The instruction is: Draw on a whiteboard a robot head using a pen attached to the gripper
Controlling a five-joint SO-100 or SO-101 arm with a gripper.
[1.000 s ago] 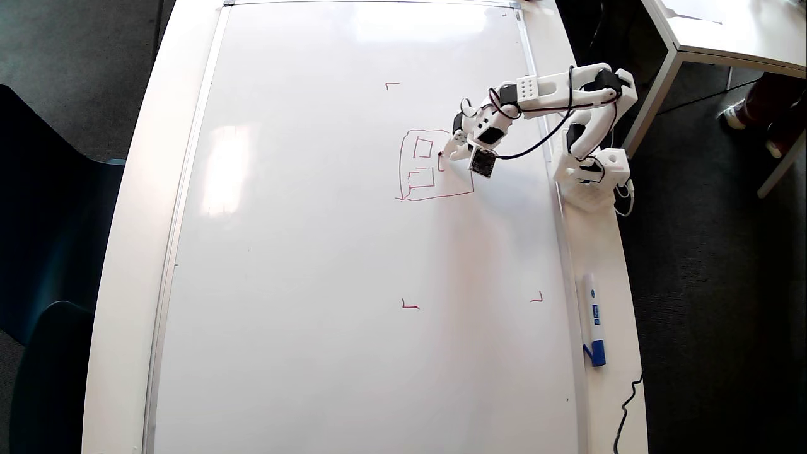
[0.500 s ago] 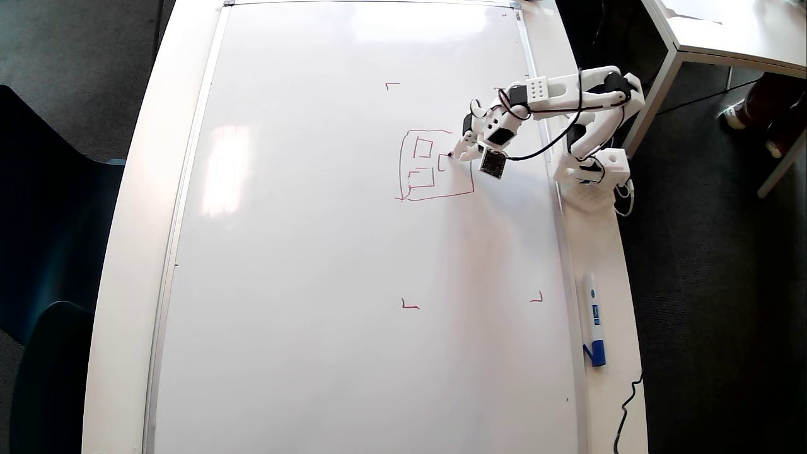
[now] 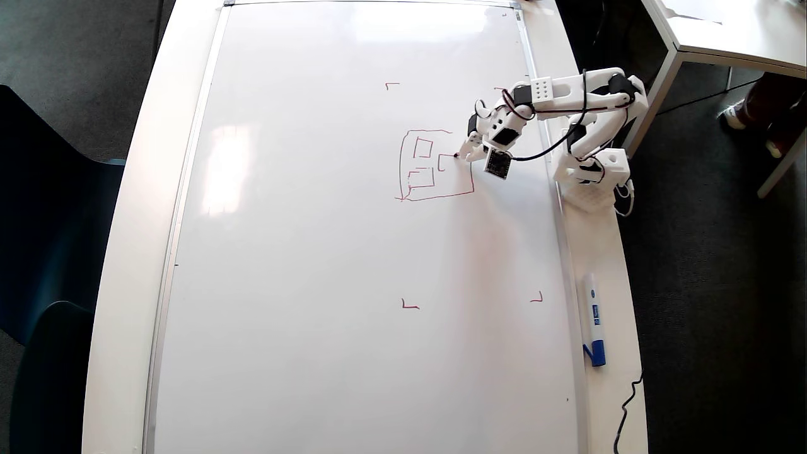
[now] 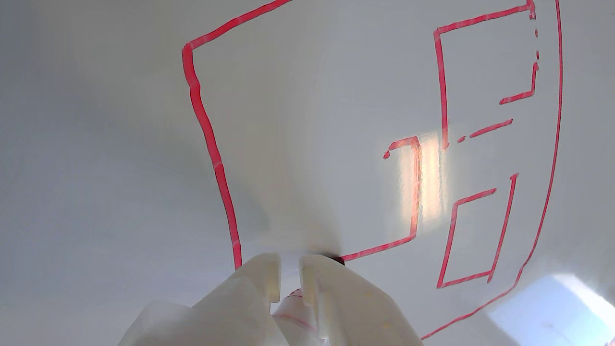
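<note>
The whiteboard point(image 3: 315, 252) lies flat and fills most of the overhead view. On its upper right is the robot head point(image 3: 441, 197), a red rounded square with smaller squares inside; the wrist view shows its lines point(image 4: 211, 144) up close. My gripper point(image 3: 463, 153) sits just inside the drawing's right side and is shut on the pen point(image 4: 292, 307). The pen's dark tip point(image 4: 336, 260) touches the whiteboard point(image 4: 96, 144) at the end of a fresh red stroke. Both white fingertips point(image 4: 262, 274) flank the pen in the wrist view.
A white marker with a blue cap point(image 3: 593, 319) lies on the table strip right of the board. The arm base point(image 3: 592, 173) stands at the board's right edge. Small red corner marks point(image 3: 410, 306) dot the board. A black cable point(image 3: 624, 410) trails at the lower right, and another table point(image 3: 725, 31) stands at the top right.
The gripper has slid to the right in the overhead view, and the pen has left a short horizontal red line toward the head's right side.
</note>
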